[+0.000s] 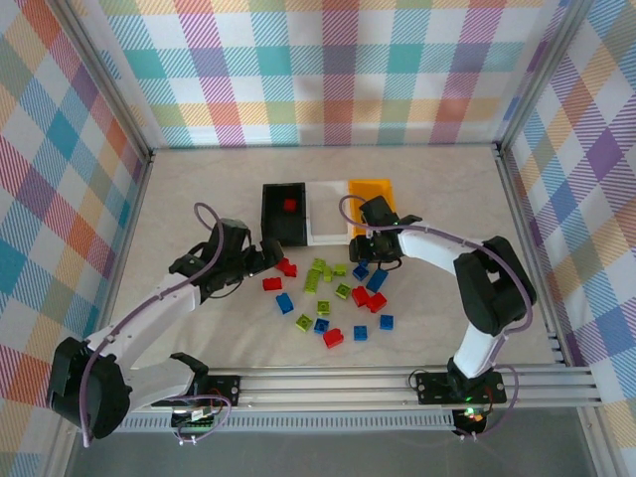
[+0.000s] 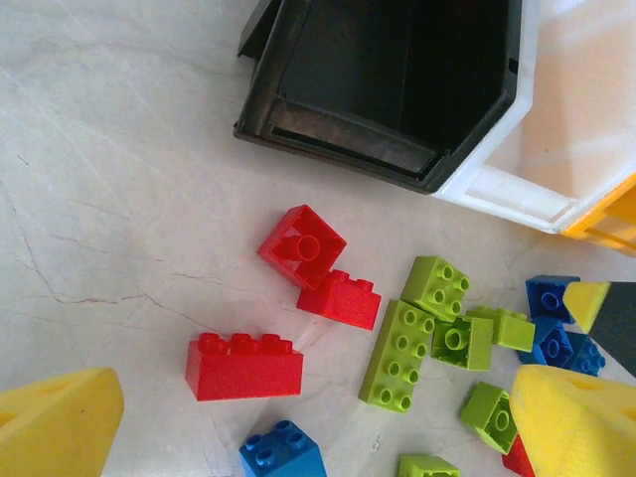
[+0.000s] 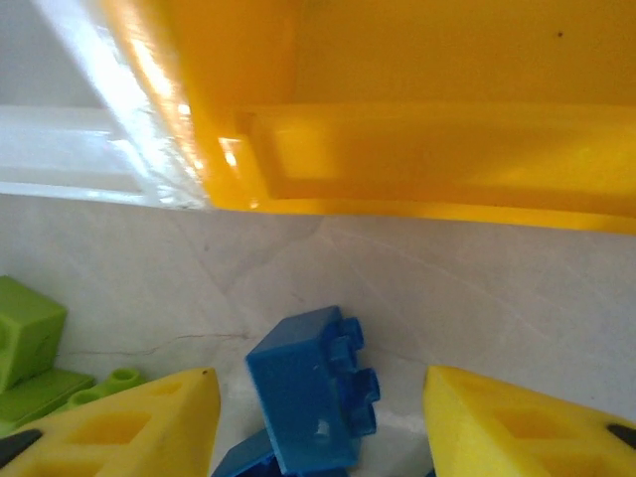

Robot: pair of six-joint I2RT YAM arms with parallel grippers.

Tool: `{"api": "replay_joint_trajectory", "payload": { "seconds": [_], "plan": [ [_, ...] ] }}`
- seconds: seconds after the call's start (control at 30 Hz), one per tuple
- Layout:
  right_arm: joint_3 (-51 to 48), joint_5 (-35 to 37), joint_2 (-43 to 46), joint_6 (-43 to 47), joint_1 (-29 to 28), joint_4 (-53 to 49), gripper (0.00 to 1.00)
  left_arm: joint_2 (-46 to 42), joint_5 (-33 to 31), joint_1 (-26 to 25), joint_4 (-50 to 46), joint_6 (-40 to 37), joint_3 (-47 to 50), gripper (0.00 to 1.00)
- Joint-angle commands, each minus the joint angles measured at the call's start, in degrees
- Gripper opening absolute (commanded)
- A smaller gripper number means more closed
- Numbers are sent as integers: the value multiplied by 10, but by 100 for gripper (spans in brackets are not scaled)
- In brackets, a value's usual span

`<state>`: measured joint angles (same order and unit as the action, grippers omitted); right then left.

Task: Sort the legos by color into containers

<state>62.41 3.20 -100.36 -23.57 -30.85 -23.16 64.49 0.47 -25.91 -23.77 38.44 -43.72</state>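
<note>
Red, blue and lime green legos point(image 1: 333, 298) lie scattered on the table in front of three containers: a black bin point(image 1: 270, 214) with one red brick point(image 1: 290, 205) inside, a white bin point(image 1: 326, 231) and a yellow-orange bin point(image 1: 373, 189). My left gripper point(image 1: 268, 256) hangs open by the pile's left edge. Under it are a long red brick point(image 2: 243, 366), two more red bricks point(image 2: 303, 245) and a blue one point(image 2: 281, 452). My right gripper point(image 3: 318, 427) stands open just before the yellow-orange bin point(image 3: 417, 149). A tilted blue brick point(image 3: 313, 402) lies between its fingers point(image 3: 119, 427), with a gap on each side.
Lime green bricks point(image 2: 397, 355) lie to the right of the red ones. The black bin point(image 2: 388, 89) and white bin point(image 2: 497, 184) stand close ahead of the left gripper. Metal frame posts and plaid walls enclose the table point(image 1: 199, 199), and a rail point(image 1: 397, 383) runs along the near edge.
</note>
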Motion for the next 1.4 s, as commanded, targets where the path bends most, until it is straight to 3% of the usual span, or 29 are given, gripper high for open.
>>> {"api": "replay_joint_trajectory", "payload": {
  "seconds": [0.0,0.17,0.47,0.77,1.13,1.3,1.37],
  "plan": [
    [28,14,-27,0,-7,-4,52,-14,-6,10,-4,11,21,100],
    [28,23,-40,-6,-11,-4,44,-19,-3,17,-3,15,29,100],
    [8,23,16,-2,-11,11,28,-24,-5,21,-1,14,33,100],
    [39,48,114,16,-8,-37,24,-25,-5,24,7,21,41,100],
    [237,103,-67,17,58,-93,26,-30,13,28,3,25,49,100],
    [274,99,-125,12,69,-87,31,-33,18,30,-12,17,50,100],
    [277,85,-128,12,70,-71,38,-34,19,30,-15,14,50,100]
  ]
}}
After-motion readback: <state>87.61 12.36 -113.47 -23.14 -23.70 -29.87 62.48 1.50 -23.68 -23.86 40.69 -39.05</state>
